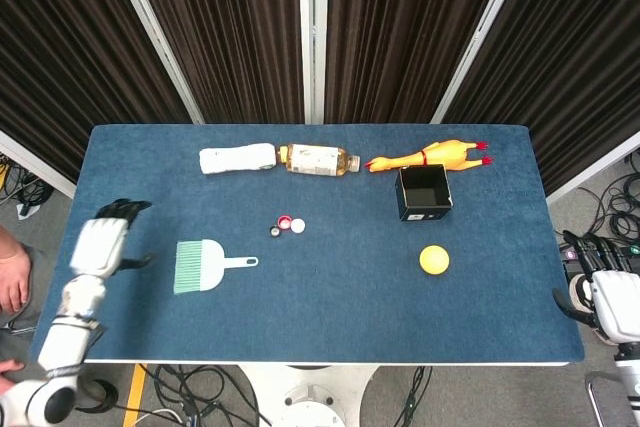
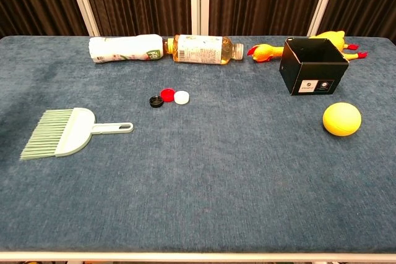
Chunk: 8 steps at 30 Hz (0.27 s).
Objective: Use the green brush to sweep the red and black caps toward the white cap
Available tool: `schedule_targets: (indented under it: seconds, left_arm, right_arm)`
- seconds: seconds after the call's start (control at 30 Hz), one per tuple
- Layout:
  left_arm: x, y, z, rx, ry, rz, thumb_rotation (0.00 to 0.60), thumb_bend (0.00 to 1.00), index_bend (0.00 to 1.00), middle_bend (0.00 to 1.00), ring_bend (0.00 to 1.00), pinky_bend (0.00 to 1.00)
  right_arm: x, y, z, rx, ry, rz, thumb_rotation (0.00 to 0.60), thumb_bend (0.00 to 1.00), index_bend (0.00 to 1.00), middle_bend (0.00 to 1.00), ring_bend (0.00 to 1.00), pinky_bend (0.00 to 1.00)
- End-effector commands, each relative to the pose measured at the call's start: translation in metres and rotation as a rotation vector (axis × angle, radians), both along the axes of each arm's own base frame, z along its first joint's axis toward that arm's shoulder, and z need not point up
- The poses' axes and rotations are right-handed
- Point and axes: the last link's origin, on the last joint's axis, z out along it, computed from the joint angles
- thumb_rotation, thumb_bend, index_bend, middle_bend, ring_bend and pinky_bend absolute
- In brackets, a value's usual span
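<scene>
The green brush (image 1: 205,265) (image 2: 64,132) lies flat on the blue table, bristles to the left, handle pointing right. Black cap (image 2: 155,101) (image 1: 275,232), red cap (image 2: 167,95) (image 1: 285,223) and white cap (image 2: 181,97) (image 1: 298,226) sit side by side in a row right of the brush. My left hand (image 1: 103,244) hangs over the table near its left edge, fingers apart, holding nothing. My right hand (image 1: 605,292) stays beyond the right edge, fingers apart and empty. Neither hand shows in the chest view.
Along the back lie a white bottle (image 2: 124,48), an amber bottle (image 2: 205,49) and a rubber chicken (image 2: 266,51). A black open box (image 2: 311,66) stands at the right with a yellow ball (image 2: 341,119) in front of it.
</scene>
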Motion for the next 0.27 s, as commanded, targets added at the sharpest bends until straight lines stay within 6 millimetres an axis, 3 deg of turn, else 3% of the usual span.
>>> schedule_targets:
  seconds: [0.03, 0.27]
  left_arm:
    - [-0.017, -0.041, 0.021, 0.085, 0.027, 0.024, 0.6, 0.13, 0.22, 0.24, 0.14, 0.21]
    - [-0.022, -0.097, 0.023, 0.111, 0.019, 0.084, 0.6, 0.13, 0.23, 0.24, 0.14, 0.2]
  right_arm:
    - [0.001, 0.001, -0.005, 0.006, -0.009, 0.006, 0.6, 0.24, 0.03, 0.15, 0.0, 0.02]
    - [0.007, 0.003, -0.01, 0.009, -0.033, 0.026, 0.6, 0.24, 0.03, 0.15, 0.0, 0.02]
